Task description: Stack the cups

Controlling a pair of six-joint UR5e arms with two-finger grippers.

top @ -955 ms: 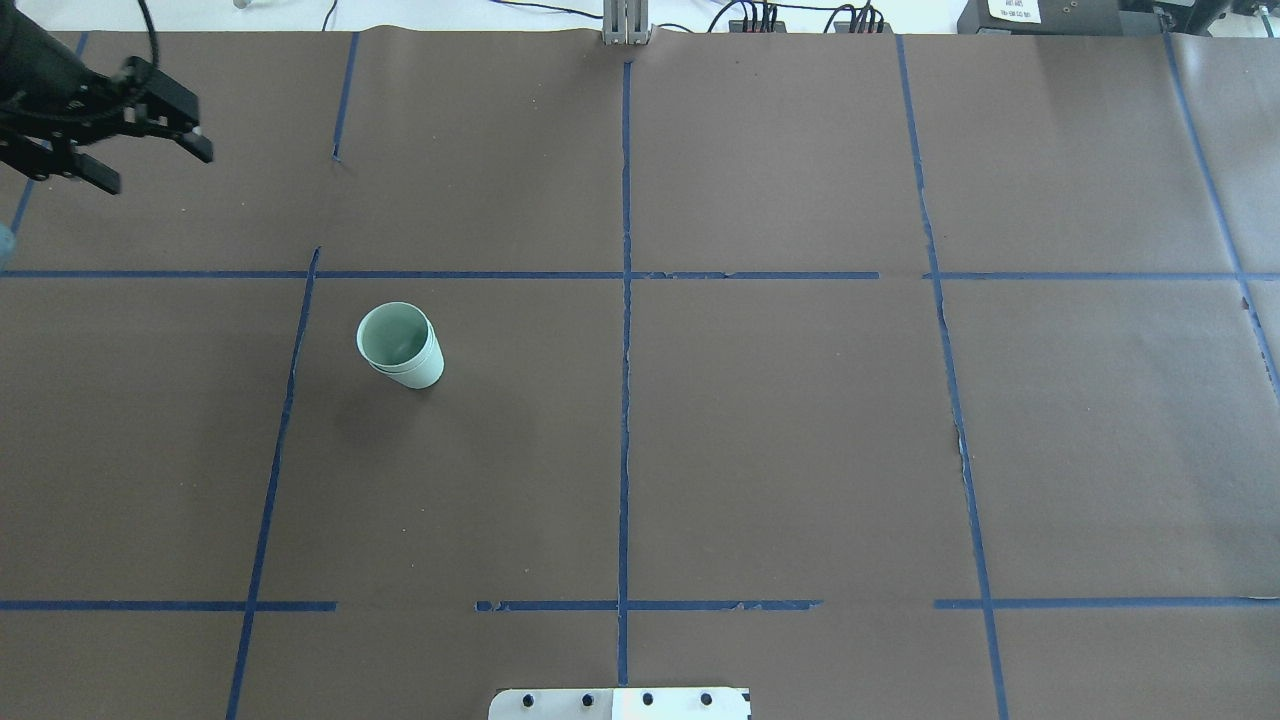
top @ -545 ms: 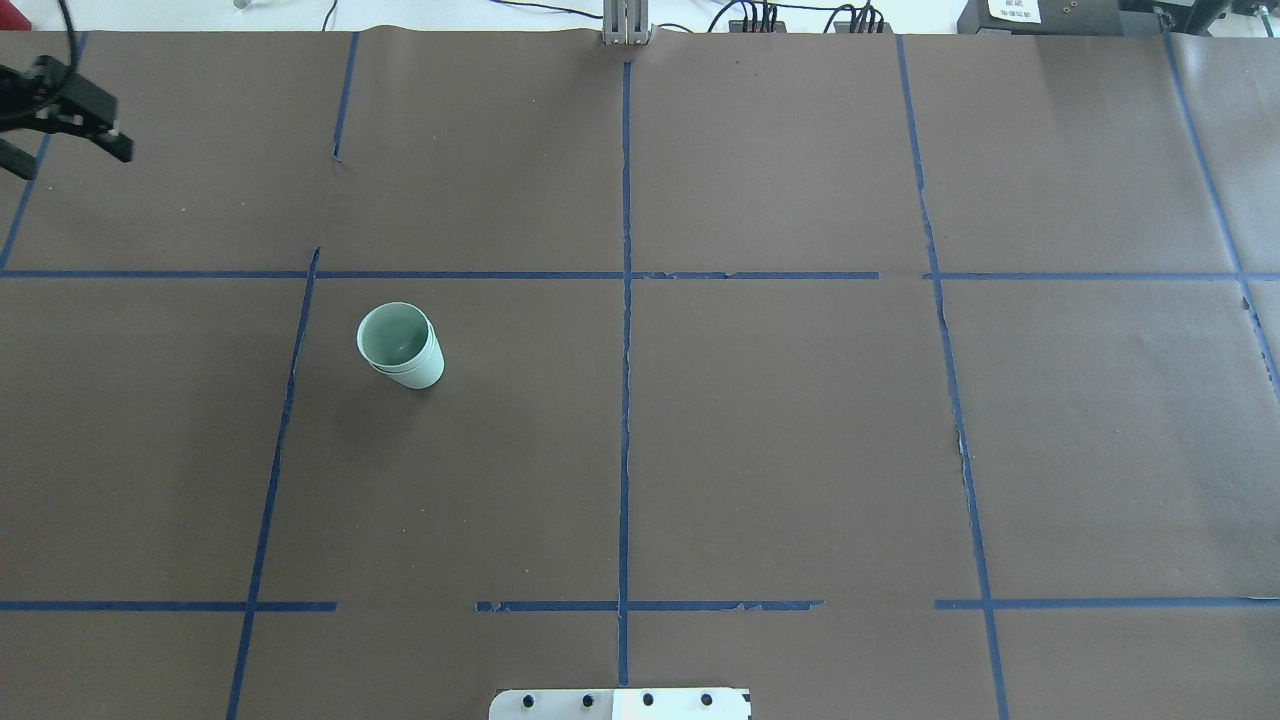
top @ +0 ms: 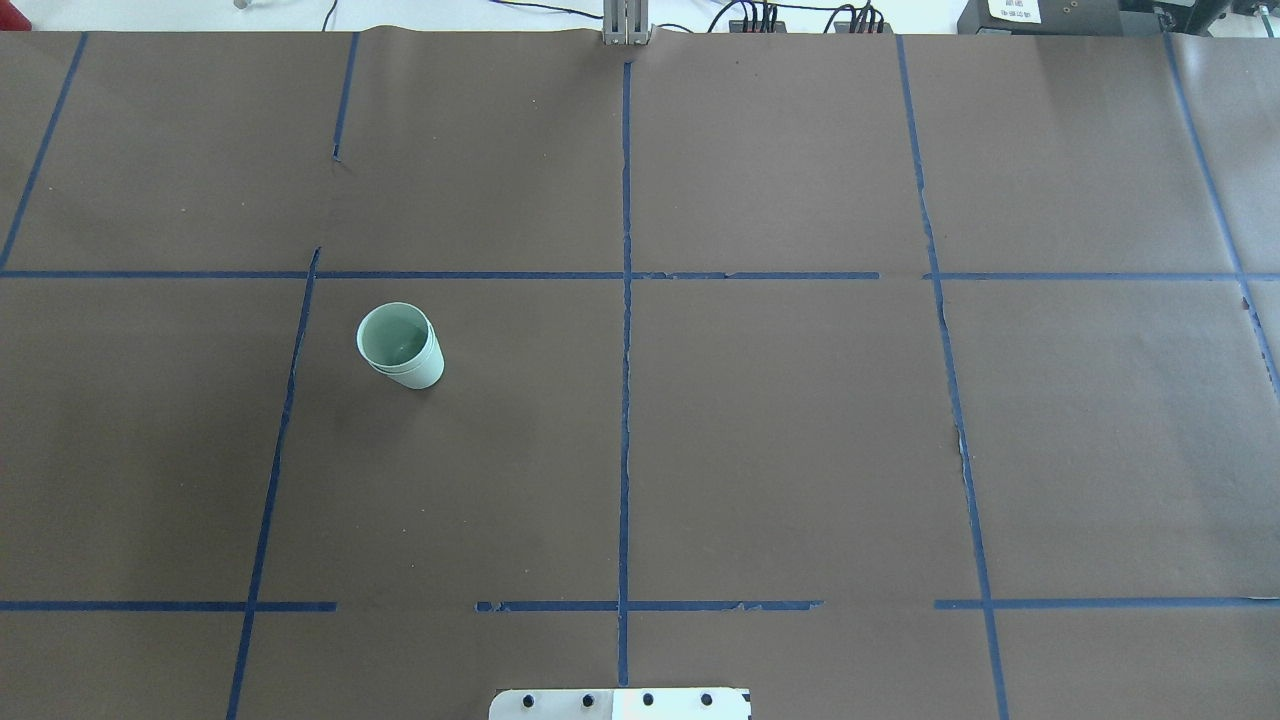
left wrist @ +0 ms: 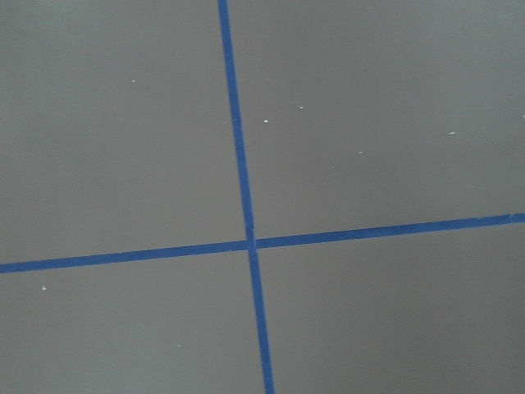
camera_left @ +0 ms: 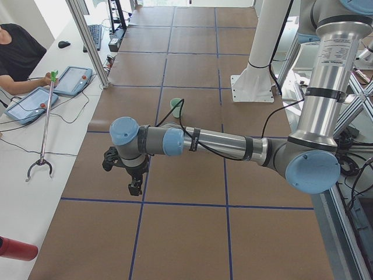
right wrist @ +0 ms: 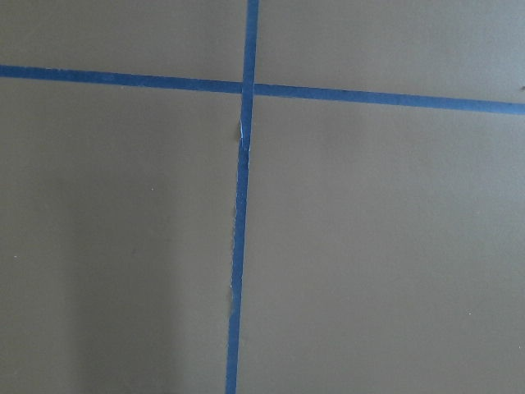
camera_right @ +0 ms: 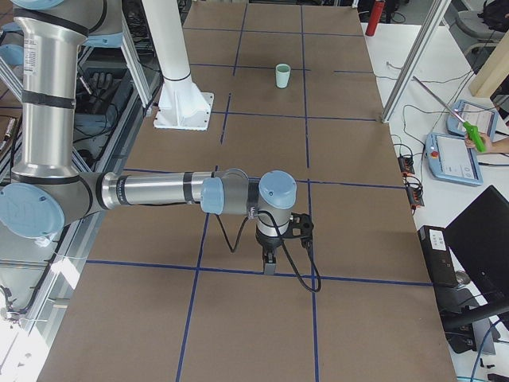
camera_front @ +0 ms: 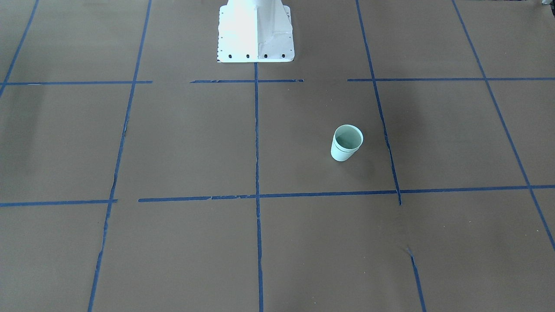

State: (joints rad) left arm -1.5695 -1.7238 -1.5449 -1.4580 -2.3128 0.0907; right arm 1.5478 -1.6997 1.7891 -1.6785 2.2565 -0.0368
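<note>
No readable text anywhere; white label (top: 1013,9) on black box (top: 1085,15) too small.

The cups (top: 400,345), left of centre in the overhead view, are plain pale mint green. The table's paper cover (top: 800,450) is dark brown, crossed by a grid of blue tape lines (top: 625,400). The robot base (camera_front: 256,30), top centre of the front-facing view, is white. The left arm (camera_left: 221,143) is silver with pale blue joint caps.

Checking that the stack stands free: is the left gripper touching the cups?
Apart. The exterior left view shows the left gripper over bare paper, with a wide stretch of paper between it and the cups.
</note>
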